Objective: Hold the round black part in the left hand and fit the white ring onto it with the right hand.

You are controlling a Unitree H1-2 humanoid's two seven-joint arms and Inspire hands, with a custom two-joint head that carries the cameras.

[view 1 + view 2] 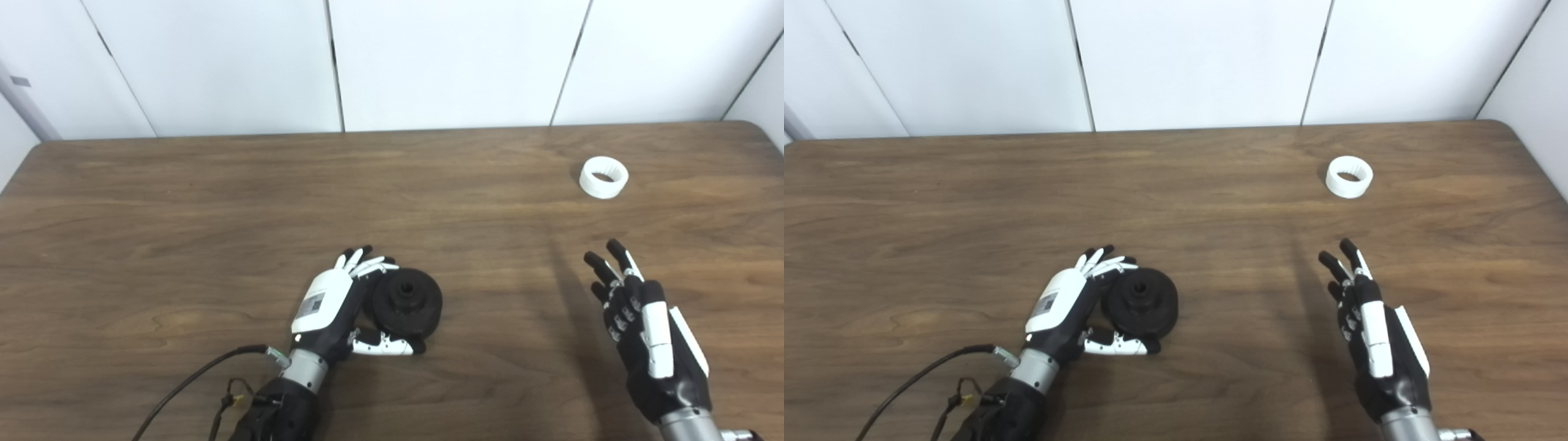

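While left hand (334, 303) cups round black part (407, 301), white ring (604, 177) lies unfitted far right; right hand (643, 331) splayed, empty.

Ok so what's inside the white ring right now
Nothing that shows. The white ring lies alone on the table; through its open middle only a dark, shadowed patch is visible. Its near wall hides part of the inside. The right hand is open, short of it.

The table (184, 202) is brown wood-grain with a faint sheen, the round black part (407, 301) looks matt, the white ring (604, 177) matt plastic with a ribbed inside, and both hands' shells glossy black-and-white plastic.
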